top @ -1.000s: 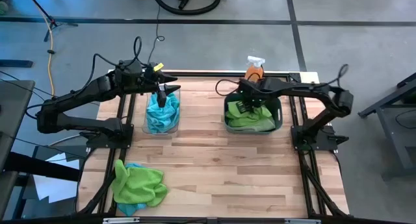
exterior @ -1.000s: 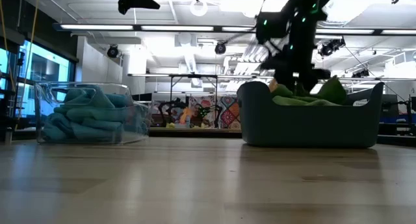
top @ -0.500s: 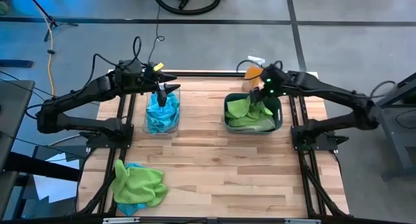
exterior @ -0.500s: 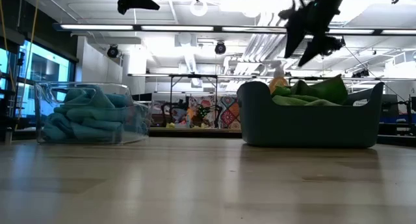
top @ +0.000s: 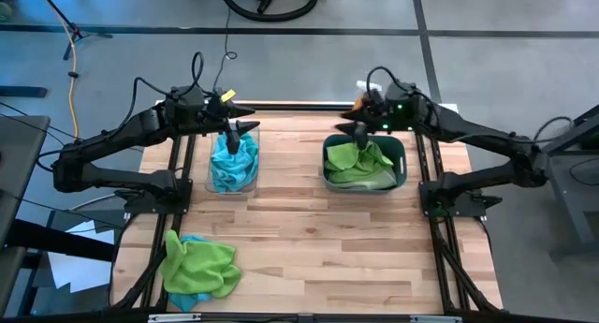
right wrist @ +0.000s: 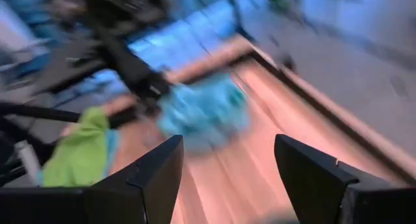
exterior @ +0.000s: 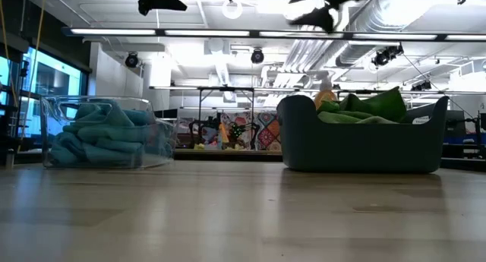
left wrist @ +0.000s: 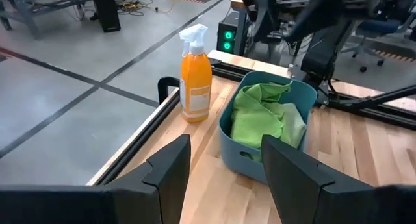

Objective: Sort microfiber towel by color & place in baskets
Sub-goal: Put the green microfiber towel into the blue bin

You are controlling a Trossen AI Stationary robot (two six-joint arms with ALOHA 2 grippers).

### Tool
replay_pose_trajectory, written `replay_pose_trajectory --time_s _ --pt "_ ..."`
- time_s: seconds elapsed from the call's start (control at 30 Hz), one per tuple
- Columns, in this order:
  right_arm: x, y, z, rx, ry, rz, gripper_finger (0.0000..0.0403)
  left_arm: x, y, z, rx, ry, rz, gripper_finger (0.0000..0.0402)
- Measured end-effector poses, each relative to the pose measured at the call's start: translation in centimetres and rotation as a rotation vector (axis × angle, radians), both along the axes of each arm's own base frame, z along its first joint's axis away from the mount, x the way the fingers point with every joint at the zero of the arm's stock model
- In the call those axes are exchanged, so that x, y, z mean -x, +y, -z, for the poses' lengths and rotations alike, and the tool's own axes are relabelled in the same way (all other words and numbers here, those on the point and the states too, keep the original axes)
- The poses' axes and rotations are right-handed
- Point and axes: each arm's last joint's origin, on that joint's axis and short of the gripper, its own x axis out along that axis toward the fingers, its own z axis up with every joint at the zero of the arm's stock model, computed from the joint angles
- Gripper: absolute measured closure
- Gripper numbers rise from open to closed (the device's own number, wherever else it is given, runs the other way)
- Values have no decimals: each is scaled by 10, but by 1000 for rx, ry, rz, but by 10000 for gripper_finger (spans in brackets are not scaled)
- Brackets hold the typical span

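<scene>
A clear bin (top: pixel 232 164) at the far left holds teal towels (exterior: pixel 106 133). A dark teal-grey tub (top: pixel 402 164) at the far right holds green towels (top: pixel 360 164). A heap of green and teal towels (top: pixel 198 265) lies on the table at the near left. My left gripper (top: pixel 245 123) hangs open and empty above the clear bin's far end; it also shows in the left wrist view (left wrist: pixel 224 165). My right gripper (top: pixel 348 122) is open and empty, high above the tub's far left corner, pointing toward the table's left; it also shows in the right wrist view (right wrist: pixel 227 165).
An orange spray bottle (left wrist: pixel 195 74) stands at the far edge behind the tub. Black frame rails run along the table's left and right sides. Bare wood lies between the two bins and across the near right part of the table.
My right gripper has risen out of the tub, where it was down among the green towels, and has swung toward the table's far edge and left. A green towel stays behind in the tub, lying on top of the others.
</scene>
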Motion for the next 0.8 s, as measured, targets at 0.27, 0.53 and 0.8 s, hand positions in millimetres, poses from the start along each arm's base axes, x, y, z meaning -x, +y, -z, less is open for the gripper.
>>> replay_pose_trajectory --time_s 0.27,0.53,0.8 --pt "-54 17 -6 410 -264 -315 164 -4 -2 -8 62 -113 60 225" --pt "-66 34 -5 440 -323 -375 164 -11 -17 -15 -16 -163 221 225" --pt "-66 36 -6 388 -331 -368 164 -13 -26 -15 -140 -130 296 225"
